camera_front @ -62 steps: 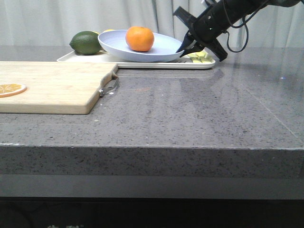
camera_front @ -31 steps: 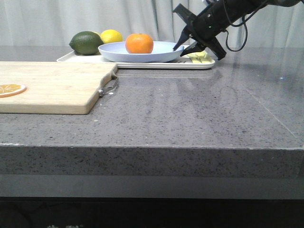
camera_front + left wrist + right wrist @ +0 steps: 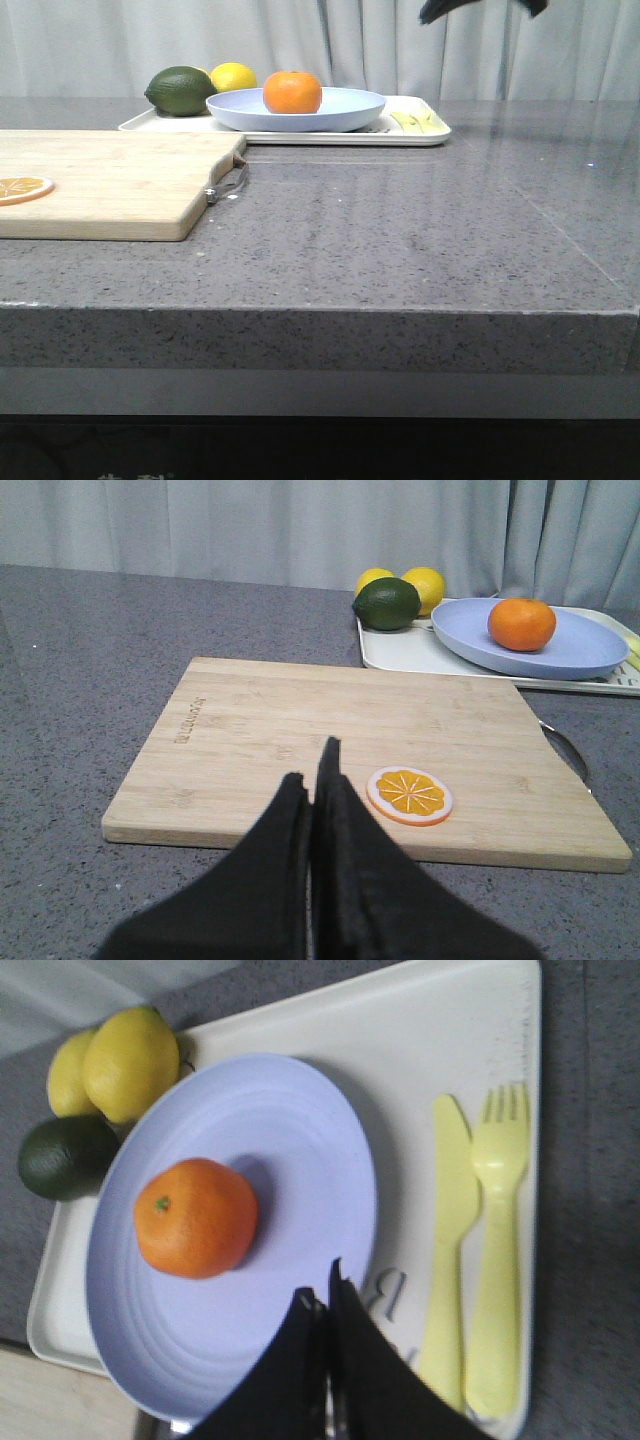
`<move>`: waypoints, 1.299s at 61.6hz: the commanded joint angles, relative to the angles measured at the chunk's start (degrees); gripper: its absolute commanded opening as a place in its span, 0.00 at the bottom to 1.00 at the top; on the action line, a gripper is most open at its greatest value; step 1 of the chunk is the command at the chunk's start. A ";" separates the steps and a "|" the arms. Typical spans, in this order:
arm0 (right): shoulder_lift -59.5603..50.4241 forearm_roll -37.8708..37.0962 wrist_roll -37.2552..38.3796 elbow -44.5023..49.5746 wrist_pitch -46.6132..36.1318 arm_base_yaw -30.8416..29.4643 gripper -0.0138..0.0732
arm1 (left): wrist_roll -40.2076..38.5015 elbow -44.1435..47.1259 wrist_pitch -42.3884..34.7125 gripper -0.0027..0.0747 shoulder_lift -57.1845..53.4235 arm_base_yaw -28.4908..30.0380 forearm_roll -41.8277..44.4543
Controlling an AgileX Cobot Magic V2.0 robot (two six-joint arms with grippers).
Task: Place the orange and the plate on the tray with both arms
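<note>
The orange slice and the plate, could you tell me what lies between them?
In the left wrist view, only bare cutting board and the tray's rim separate the orange slice from the plate.

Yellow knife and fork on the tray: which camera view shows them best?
Right wrist view: it looks down on the yellow knife and fork, lying side by side on the tray beside the plate. Front view shows only a low yellow sliver behind the tray rim. Left wrist view barely catches them at the frame edge.

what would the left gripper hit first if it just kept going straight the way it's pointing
Probably the orange slice on the wooden cutting board. The shut left gripper hangs over the board's near part, its tips just beside the slice. Its height above the board is unclear, so it might meet bare wood first.
</note>
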 commanded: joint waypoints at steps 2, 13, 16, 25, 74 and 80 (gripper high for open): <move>-7.59 -7.47 -2.65 -1.82 4.63 0.61 0.08 | -0.21 -1.53 -4.87 0.01 0.59 0.22 0.24; -12.50 -20.37 -3.83 -0.75 11.00 1.34 0.08 | -0.21 -1.53 -4.87 0.01 0.59 0.22 0.24; -13.90 -20.50 -4.02 0.17 11.00 1.34 0.08 | -0.21 -1.53 -4.87 0.01 0.59 0.22 0.24; -19.76 -20.37 -7.48 8.11 11.06 1.74 0.08 | -0.21 -1.53 -4.87 0.01 0.59 0.22 0.24; -74.83 -28.43 -15.53 89.47 -15.02 1.01 0.08 | -0.21 -1.53 -4.87 0.01 0.59 0.22 0.24; -82.32 -28.43 -15.74 99.21 -21.60 1.01 0.08 | -0.21 -1.53 -4.87 0.01 0.59 0.22 0.24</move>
